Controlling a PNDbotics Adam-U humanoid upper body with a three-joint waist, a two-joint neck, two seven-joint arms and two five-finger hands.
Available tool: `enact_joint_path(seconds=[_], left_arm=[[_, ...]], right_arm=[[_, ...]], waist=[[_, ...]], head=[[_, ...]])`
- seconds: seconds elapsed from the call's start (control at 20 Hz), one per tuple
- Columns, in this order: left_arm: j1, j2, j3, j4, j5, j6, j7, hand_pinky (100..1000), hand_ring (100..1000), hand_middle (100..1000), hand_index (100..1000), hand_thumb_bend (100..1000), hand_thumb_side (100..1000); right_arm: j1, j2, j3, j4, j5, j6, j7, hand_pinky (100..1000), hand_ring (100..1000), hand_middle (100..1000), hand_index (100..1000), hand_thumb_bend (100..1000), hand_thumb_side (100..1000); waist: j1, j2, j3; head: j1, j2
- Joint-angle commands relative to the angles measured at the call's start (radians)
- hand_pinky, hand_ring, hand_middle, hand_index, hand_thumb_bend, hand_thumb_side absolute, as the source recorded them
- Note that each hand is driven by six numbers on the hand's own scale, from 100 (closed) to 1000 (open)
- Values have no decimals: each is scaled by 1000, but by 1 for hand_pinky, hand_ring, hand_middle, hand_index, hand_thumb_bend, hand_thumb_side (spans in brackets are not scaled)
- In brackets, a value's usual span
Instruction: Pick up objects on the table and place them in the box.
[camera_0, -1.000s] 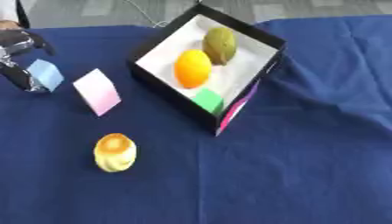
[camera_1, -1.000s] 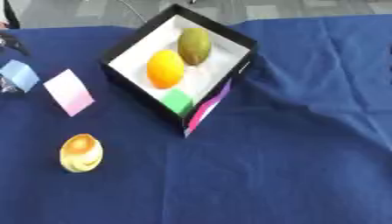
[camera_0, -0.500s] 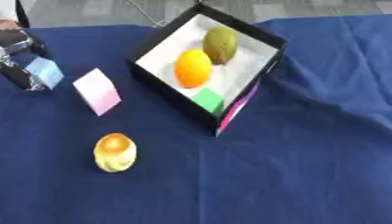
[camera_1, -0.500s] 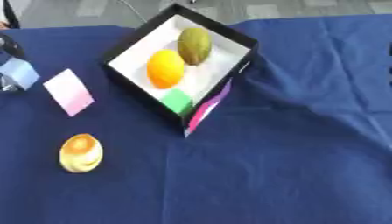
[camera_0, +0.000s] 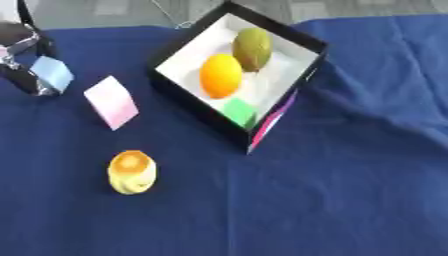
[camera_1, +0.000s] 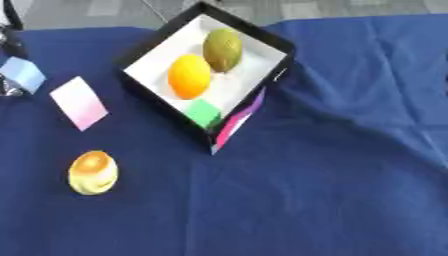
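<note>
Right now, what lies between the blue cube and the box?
The pink block, tilted on the cloth, apart from both the blue cube and the box. Left eye view shows it best.

Wrinkled dark blue cloth (camera_0: 350, 190) covers surface; grey floor (camera_1: 350, 7) shows beyond far edge; lighting even, soft.

Table (camera_0: 350, 200) w/ wrinkled navy cloth. On it: black box (camera_0: 311, 46) at far centre, pink block (camera_0: 112, 101) to its left, yellow-orange round item (camera_0: 131, 172) nearer.
</note>
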Motion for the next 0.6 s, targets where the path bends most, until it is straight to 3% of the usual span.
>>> enact_joint_path(seconds=[0.05,0.3,0.55,0.6], left_arm=[[-44,24,-21,-66,18,-35,-27,737,647,542,620,638,100],[-148,-45,-75,-153,145,-88,-92,729,618,515,601,580,100],[-248,-183,-169,-231,255,-130,-144,730,623,514,604,593,100],[-257,-207,-186,-241,266,-137,-150,729,623,517,609,621,100]], right_arm=[[-9,-25,-8,-12,8,0,0,766,762,684,795,255,488],[-19,-26,-7,-16,6,-3,5,766,762,684,796,249,477],[-57,-5,-11,-29,3,-16,2,766,764,687,796,242,451],[-67,-2,-12,-33,5,-19,0,767,764,688,796,246,493]], waist=[[2,-37,3],[6,-59,2],[14,-76,-21],[16,-78,-26]], head=[[1,10],[3,28],[30,41],[34,42]])
